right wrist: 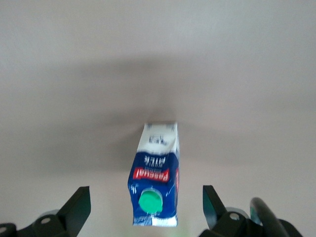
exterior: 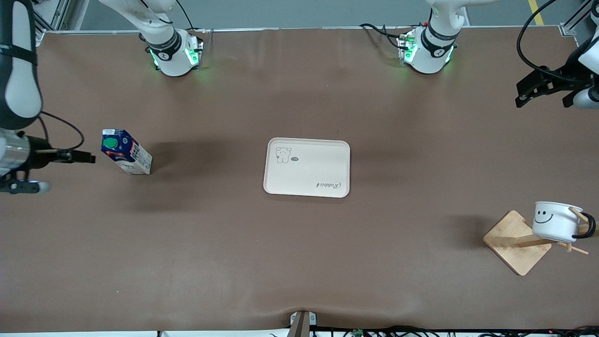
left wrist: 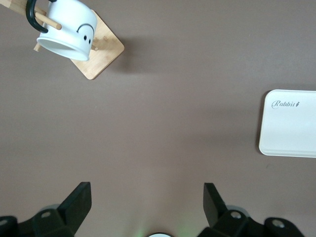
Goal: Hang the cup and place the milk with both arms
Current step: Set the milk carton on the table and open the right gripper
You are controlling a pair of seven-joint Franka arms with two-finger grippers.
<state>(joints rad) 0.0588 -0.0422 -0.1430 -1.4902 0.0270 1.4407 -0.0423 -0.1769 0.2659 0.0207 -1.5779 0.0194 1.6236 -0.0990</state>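
Note:
The cup (exterior: pixel 554 221) hangs by its black handle on a peg of the wooden rack (exterior: pixel 514 243) at the left arm's end of the table. It also shows in the left wrist view (left wrist: pixel 66 29). My left gripper (exterior: pixel 524 96) is open and empty, up in the air over the table by that end; in its own view (left wrist: pixel 145 205) only bare table lies between the fingers. The milk (exterior: pixel 125 152) stands upright toward the right arm's end. My right gripper (exterior: pixel 84 158) is open beside it. In the right wrist view the milk (right wrist: pixel 155 182) lies between the spread fingers (right wrist: pixel 79 207), untouched.
A white tray (exterior: pixel 306 167) with a bear print lies at the middle of the table, and its corner shows in the left wrist view (left wrist: pixel 291 123). The rack's square wooden base (left wrist: pixel 101 59) rests on the brown tabletop.

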